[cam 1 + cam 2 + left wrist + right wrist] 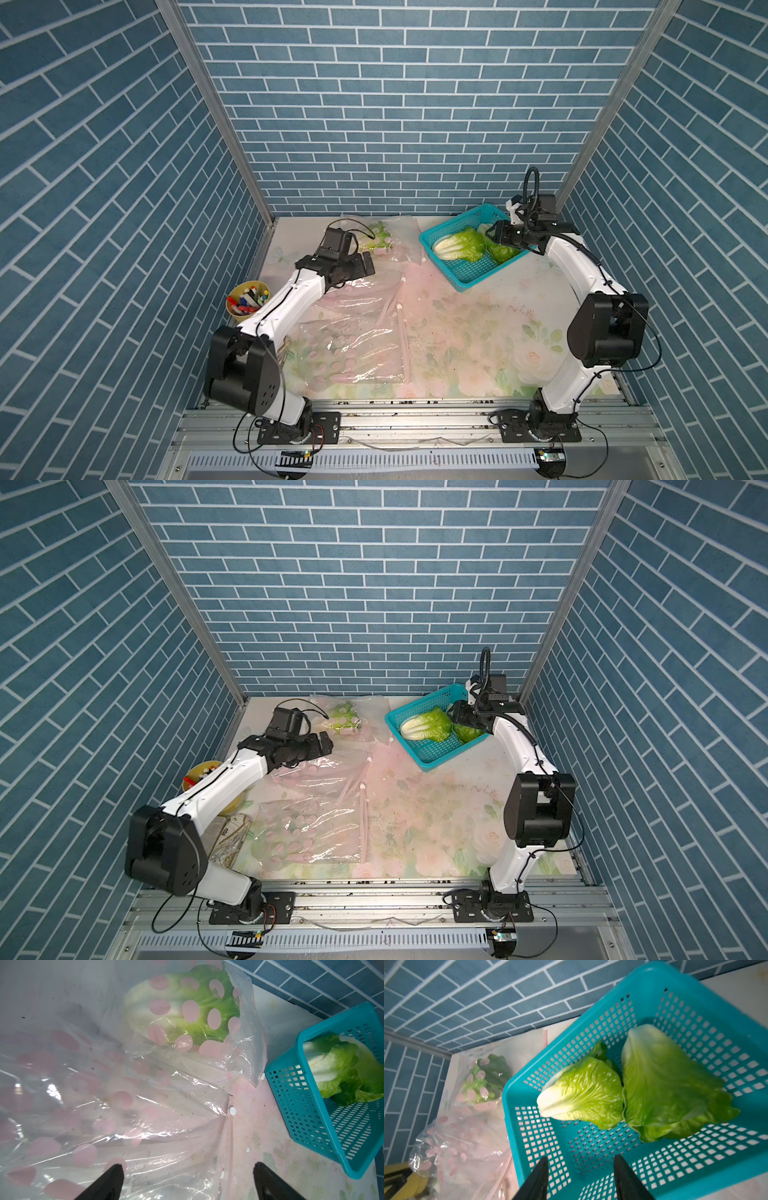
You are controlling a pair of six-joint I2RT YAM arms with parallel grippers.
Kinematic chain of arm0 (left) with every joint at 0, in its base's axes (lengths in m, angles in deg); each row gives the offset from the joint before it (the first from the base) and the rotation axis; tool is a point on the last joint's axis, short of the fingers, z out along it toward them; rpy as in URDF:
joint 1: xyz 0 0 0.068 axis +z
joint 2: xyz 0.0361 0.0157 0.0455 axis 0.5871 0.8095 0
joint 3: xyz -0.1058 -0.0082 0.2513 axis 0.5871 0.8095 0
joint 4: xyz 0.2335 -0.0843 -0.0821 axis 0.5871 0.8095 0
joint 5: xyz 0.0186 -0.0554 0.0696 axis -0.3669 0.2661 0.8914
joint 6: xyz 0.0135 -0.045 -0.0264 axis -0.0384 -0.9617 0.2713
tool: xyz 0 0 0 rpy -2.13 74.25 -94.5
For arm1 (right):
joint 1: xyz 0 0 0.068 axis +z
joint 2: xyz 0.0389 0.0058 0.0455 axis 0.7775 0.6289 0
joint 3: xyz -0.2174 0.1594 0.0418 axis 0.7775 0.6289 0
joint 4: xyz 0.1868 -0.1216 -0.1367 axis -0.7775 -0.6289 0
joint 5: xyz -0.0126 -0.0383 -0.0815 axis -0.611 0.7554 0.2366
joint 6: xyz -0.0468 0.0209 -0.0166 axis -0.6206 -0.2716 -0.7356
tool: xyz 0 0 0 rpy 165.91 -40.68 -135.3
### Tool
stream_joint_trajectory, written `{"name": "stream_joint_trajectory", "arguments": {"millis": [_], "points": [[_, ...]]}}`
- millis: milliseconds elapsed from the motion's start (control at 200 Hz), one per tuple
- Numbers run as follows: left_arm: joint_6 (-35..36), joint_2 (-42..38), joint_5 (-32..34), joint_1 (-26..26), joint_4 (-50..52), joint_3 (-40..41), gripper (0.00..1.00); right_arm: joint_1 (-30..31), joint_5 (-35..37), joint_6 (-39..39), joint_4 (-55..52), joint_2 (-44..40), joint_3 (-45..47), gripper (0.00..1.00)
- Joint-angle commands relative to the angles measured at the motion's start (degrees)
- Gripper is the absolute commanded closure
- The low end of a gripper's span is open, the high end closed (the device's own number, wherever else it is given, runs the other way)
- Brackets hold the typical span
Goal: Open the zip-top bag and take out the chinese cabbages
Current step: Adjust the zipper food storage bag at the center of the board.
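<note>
Two chinese cabbages lie side by side in the teal basket (512, 1136): one (583, 1093) shows its whitish base, and the other (668, 1084) lies leaf up. My right gripper (580, 1162) hovers over the basket floor, open with nothing between its fingers. In a top view it (492, 237) partly covers the second cabbage (500, 251). A third cabbage (187, 1007) lies inside a clear zip-top bag with pink dots (247, 1047) at the back of the table. My left gripper (188, 1169) is open above crumpled bag plastic, short of that cabbage.
Two more clear pink-dotted bags (357, 353) (361, 291) lie flat on the flowered table. A yellow cup of markers (246, 303) stands at the left edge beside my left arm. Blue brick walls close in the back and both sides.
</note>
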Motion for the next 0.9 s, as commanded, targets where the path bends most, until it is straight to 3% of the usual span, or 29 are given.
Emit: {"name": "stream_joint_trajectory", "arguments": {"millis": [0,225,330,620,765,895], "points": [[-8.39,7.27,3.75,-3.19,-1.34,-6.28,0.0,2.47,2.56,-5.5,3.57,-6.82,3.3,0.45],[-20.17,21.18,5.91,-5.85,-8.07,-14.46,0.0,3.36,3.57,-8.39,4.39,-17.25,10.58,0.44],[-23.88,26.39,10.4,-6.88,-10.28,-17.59,0.0,3.43,4.06,-8.53,3.62,-20.25,12.19,0.41],[-33.05,36.02,17.16,-7.12,-25.87,-17.61,0.01,3.69,4.79,-10.45,1.48,-23.27,15.54,0.4],[-33.85,39.12,19.2,-6.86,-29.84,-19.0,0.16,4.07,5.43,-10.11,1.65,-23.85,16.81,0.4],[-33.61,40.73,20.29,-5.56,-34.35,-18.93,0.37,4.64,6.22,-9.76,1.92,-24.44,17.92,0.41]]}}
